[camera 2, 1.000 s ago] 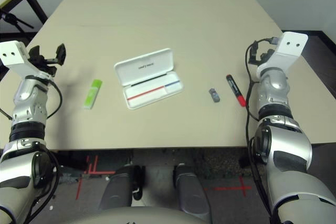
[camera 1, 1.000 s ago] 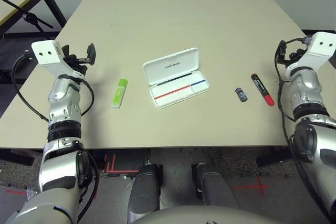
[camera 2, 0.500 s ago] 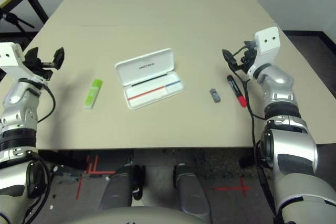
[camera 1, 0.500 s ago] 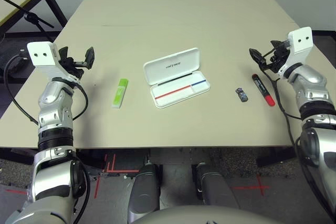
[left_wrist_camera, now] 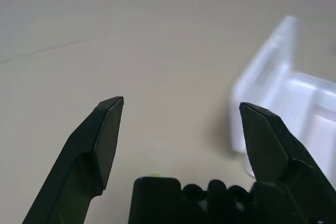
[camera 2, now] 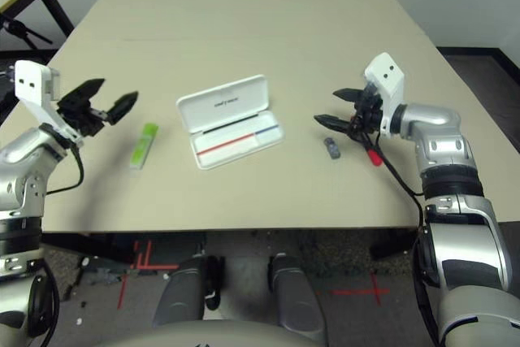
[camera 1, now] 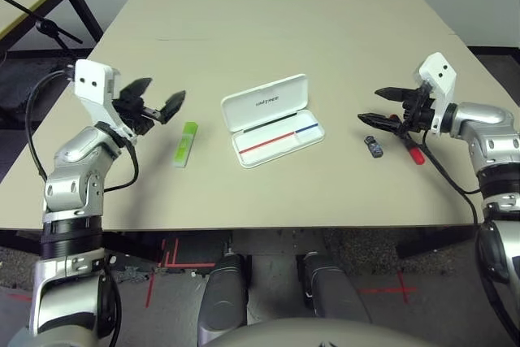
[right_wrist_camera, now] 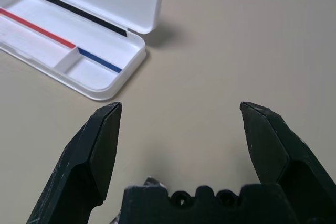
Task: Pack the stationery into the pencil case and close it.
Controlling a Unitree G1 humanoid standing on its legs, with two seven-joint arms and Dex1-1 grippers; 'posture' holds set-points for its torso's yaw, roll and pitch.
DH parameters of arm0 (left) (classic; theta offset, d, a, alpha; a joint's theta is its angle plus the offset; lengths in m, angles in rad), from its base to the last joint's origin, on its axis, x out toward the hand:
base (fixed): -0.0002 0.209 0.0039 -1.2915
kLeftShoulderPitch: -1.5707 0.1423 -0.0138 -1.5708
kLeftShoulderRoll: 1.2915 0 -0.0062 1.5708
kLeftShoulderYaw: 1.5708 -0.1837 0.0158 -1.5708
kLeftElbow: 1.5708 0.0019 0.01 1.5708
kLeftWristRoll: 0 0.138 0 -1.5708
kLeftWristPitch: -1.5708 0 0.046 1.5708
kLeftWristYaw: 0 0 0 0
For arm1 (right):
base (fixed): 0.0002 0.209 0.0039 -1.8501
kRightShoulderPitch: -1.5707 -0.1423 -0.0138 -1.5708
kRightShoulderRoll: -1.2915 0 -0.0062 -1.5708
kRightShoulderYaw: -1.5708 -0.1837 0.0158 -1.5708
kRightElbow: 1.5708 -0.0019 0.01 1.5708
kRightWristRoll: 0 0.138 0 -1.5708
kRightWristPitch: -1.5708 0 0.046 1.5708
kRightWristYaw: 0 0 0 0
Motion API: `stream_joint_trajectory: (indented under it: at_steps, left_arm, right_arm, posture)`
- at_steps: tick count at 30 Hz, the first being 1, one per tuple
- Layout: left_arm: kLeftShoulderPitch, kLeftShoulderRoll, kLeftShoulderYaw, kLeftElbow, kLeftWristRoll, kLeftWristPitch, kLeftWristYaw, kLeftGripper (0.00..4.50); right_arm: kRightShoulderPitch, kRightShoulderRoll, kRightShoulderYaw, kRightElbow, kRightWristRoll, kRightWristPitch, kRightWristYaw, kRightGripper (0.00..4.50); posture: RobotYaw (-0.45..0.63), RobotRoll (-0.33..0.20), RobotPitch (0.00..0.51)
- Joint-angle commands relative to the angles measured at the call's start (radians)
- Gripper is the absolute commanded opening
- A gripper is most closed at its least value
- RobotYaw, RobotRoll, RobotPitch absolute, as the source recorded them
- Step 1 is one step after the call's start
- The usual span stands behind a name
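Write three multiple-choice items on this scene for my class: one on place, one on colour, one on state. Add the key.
1. Where is the green highlighter?
A) inside the case
B) on the table, robot's left of the case
C) on the floor

2. Which colours are the two stripes in the case's tray?
A) red and blue
B) yellow and green
C) orange and purple

3. How does the pencil case stand?
A) closed
B) upside down
C) open

Key:
1 B: the highlighter lies on the table, on the robot's left of the case.
2 A: a red stripe and a blue stripe show in the tray.
3 C: the pencil case has its lid raised, tray uncovered.
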Motion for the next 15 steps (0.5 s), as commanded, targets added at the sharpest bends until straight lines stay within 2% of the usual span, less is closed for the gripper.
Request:
stream_joint_trajectory:
  at_steps: [1,8,15]
  left_arm:
    - [0.039,0.050,-0.050,-0.115,-0.048,0.096,-0.077,4.45]
    - [0.036,0.127,-0.137,-0.294,-0.141,0.269,-0.166,4.45]
    - [-0.051,0.095,-0.346,-0.292,-0.061,0.294,-0.163,4.45]
  right_arm:
    - [0.009,-0.011,0.018,-0.026,-0.003,0.019,0.011,4.50]
    - [0.012,-0.014,0.036,-0.035,-0.003,0.033,0.028,4.50]
    - [0.016,-0.024,0.051,-0.046,-0.012,0.044,0.044,4.50]
  posture:
    - [0.05,0.000,0.120]
    - [0.05,0.000,0.117]
    - [0.05,0.000,0.118]
